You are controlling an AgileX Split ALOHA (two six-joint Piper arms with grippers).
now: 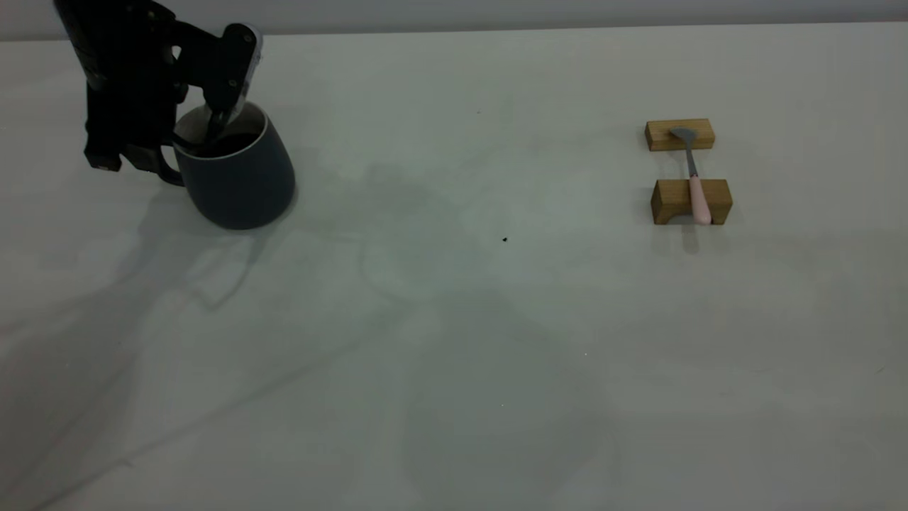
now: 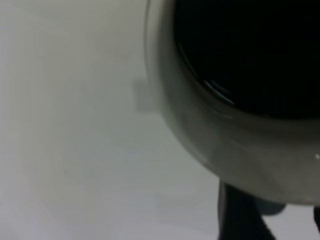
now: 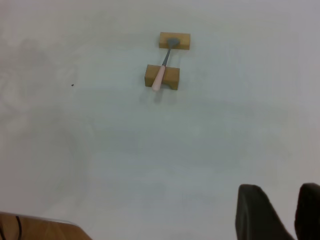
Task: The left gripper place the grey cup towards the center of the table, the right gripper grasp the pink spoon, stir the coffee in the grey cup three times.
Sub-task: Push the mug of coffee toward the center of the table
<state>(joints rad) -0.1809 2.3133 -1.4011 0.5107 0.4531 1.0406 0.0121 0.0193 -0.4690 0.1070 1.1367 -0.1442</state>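
At the far left of the table (image 1: 454,341) the grey cup (image 1: 237,184) leans, dark coffee (image 1: 228,144) inside it. My left gripper (image 1: 198,138) is closing on its rim, one finger inside the cup, the other outside by the handle. The left wrist view shows the white rim (image 2: 200,130) and glossy coffee (image 2: 250,50) close up, with one black finger (image 2: 240,215) below. The pink spoon (image 1: 692,177) lies across two wooden blocks at the right, also seen from the right wrist (image 3: 162,69). My right gripper (image 3: 280,192) hangs open, far from the spoon and outside the exterior view.
The spoon's bowl rests on the far wooden block (image 1: 679,135) and its pink handle on the near notched block (image 1: 674,202). A tiny dark speck (image 1: 505,240) marks the table's middle. A wooden edge (image 3: 40,227) shows in the right wrist view.
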